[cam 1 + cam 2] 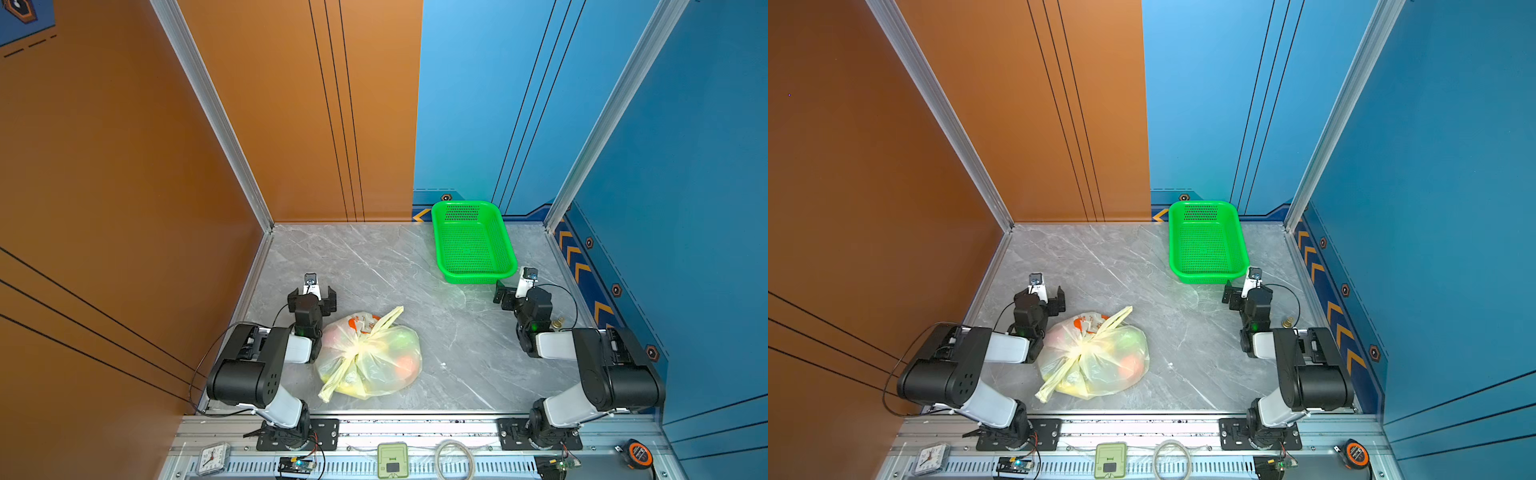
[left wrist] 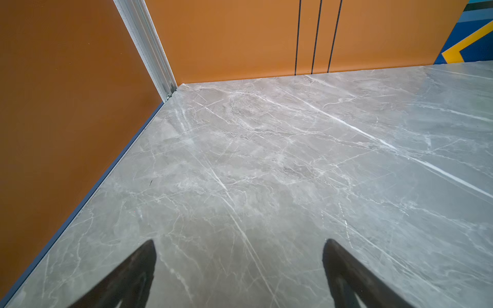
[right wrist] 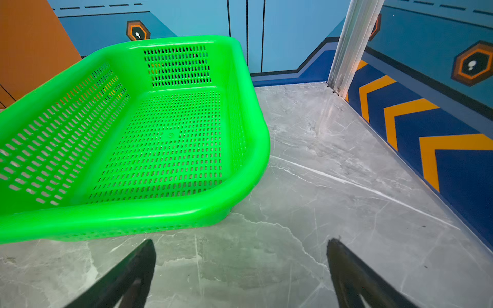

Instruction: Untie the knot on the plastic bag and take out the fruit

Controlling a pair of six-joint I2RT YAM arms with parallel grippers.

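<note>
One plastic bag (image 1: 376, 374), one knot (image 1: 354, 354); fruit (image 1: 404, 362) inside, number unclear. One green basket (image 1: 473, 277). Two grippers: left gripper (image 2: 240, 241), right gripper (image 3: 241, 242). One clock (image 1: 212, 457), one tape measure (image 1: 638, 454).

Grey veined marble surface (image 1: 395, 266); orange wall (image 1: 104, 145) at left and back; blue wall (image 1: 685, 166) at right; aluminium posts (image 1: 210, 99) in corners.

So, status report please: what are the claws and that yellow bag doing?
Left gripper open, empty; right gripper open, empty. Plastic bag untouched, knot tied, fruit inside. Nothing covers the knot.
</note>
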